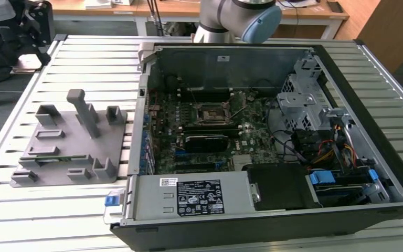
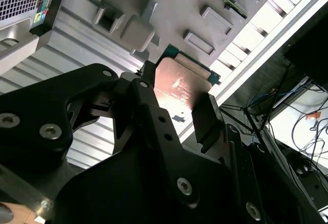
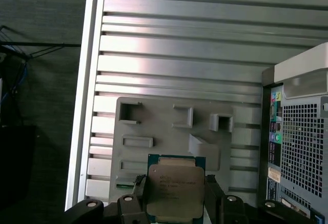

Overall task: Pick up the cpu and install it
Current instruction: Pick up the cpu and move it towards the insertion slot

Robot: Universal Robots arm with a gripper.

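The cpu (image 3: 174, 190), a flat square chip with a silvery metal top and a green rim, sits between the black fingers (image 3: 139, 196) of my gripper (image 3: 176, 197), which is shut on two opposite edges. In the second wrist view the cpu (image 2: 182, 83) shows its shiny face between the same pads, held by the gripper (image 2: 177, 98). It hangs above the grey holder tray (image 3: 169, 126) on the slatted table. In the exterior view the gripper (image 1: 28, 59) is at the upper left, high over the table's left edge. The motherboard's socket (image 1: 209, 113) lies inside the open computer case (image 1: 187, 202).
The grey holder tray (image 1: 69, 149) with upright posts stands on the exterior view's left of the case, and a green memory stick (image 1: 44, 152) lies in one of its slots. The slatted metal table (image 1: 96, 63) ends just left of the tray. The case's rear panel (image 3: 302, 152) is nearby.
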